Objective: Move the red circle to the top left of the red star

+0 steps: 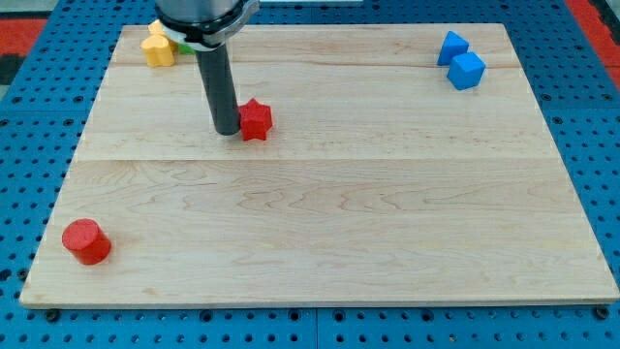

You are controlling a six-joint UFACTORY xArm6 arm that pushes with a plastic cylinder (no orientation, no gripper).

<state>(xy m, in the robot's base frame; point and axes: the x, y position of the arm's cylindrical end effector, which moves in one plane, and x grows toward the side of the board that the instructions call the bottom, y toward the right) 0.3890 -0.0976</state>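
The red circle [86, 241] is a short red cylinder near the board's bottom left corner. The red star [256, 119] lies in the upper middle-left of the board. My tip [227, 131] stands right against the star's left side, touching or almost touching it. The red circle is far from my tip, down and to the view's left.
A yellow block [159, 46] sits at the board's top left with a green block [182, 46] partly hidden behind the rod. Two blue blocks [451, 47] [466, 71] sit at the top right. The wooden board [329, 213] lies on a blue pegboard table.
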